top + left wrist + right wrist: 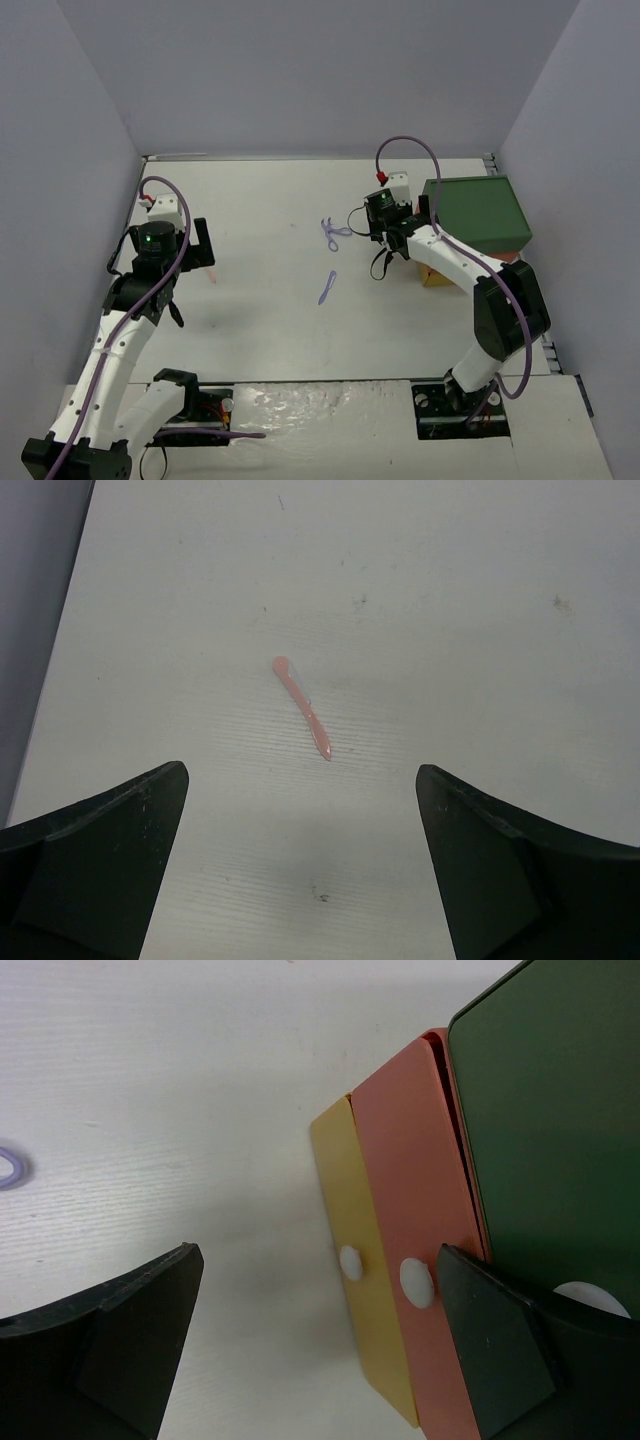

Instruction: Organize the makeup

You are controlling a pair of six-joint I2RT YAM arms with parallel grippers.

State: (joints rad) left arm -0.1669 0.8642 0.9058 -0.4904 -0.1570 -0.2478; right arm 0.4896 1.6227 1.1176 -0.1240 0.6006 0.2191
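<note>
Left hand (302, 810), released, hangs over the pink stick (302, 708) on the worktop (450, 630), seemingly placed to pinch it; right hand (320, 1255), likewise released, faces the drawer knobs (350, 1261).

Pink stick (302, 708) lies flat, far left — looped lilac tool (332, 233) and straight lilac tool (327, 288) lie centre, apart.

You see your right gripper (317, 1256) with its two dark fingers (130, 1350) spread wide over the white table (180, 1080), holding nothing. At right sits a box with a dark green top (540, 1110) over stepped salmon (410, 1160) and yellow layers (340, 1180), each bearing a round white knob (350, 1261). A lilac tool's loop (12, 1168) peeks in at the left edge.
</note>
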